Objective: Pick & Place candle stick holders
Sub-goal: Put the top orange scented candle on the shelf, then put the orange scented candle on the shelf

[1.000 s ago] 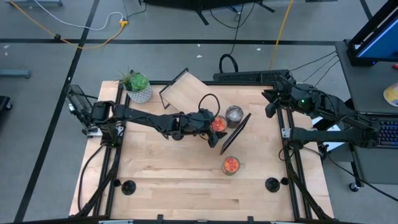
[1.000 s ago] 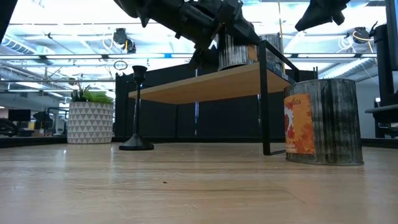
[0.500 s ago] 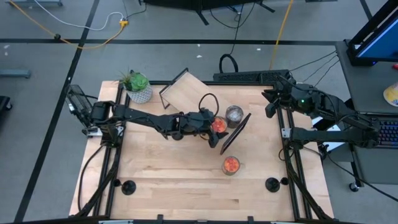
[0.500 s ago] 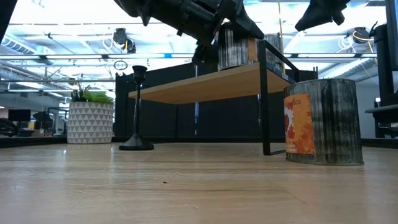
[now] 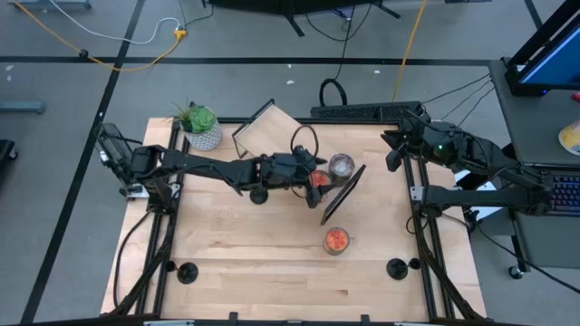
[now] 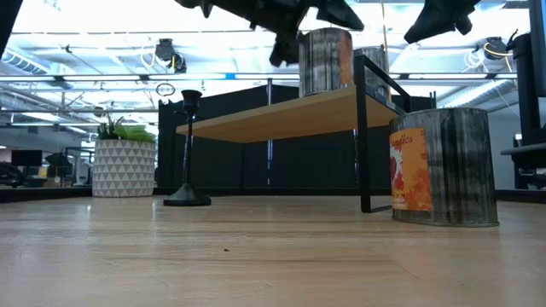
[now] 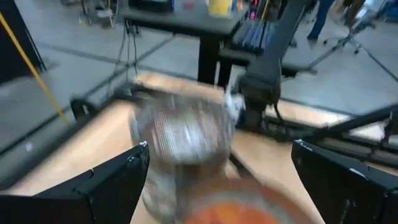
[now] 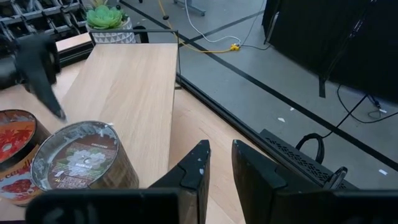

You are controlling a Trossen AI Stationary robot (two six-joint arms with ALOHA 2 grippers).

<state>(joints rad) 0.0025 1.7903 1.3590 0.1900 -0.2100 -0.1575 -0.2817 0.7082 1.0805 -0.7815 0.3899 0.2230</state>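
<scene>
One black candlestick holder (image 6: pixel 189 150) stands upright on its round base on the table; from above its base (image 5: pixel 258 195) shows partly under my left arm. My left gripper (image 5: pixel 314 172) is open and empty, high above the shelf's candle tins; in its wrist view (image 7: pixel 227 180) the fingers stand wide apart over a red-topped tin (image 7: pixel 249 208) and a grey tin (image 7: pixel 180 134). My right gripper (image 5: pixel 395 152) is slightly open and empty at the table's far right edge.
A wooden shelf (image 6: pixel 281 115) with a black frame carries two tins (image 6: pixel 325 60). An orange-labelled tin (image 5: pixel 336 240) stands on the table near it. A potted plant (image 5: pixel 201 127) is at the far left. Two round black items (image 5: pixel 188 271) (image 5: pixel 396 268) sit near the front edge.
My left gripper has risen from beside the tin on the shelf and gone a little toward the table's far edge. The tin stays in place on the shelf, its top now uncovered.
</scene>
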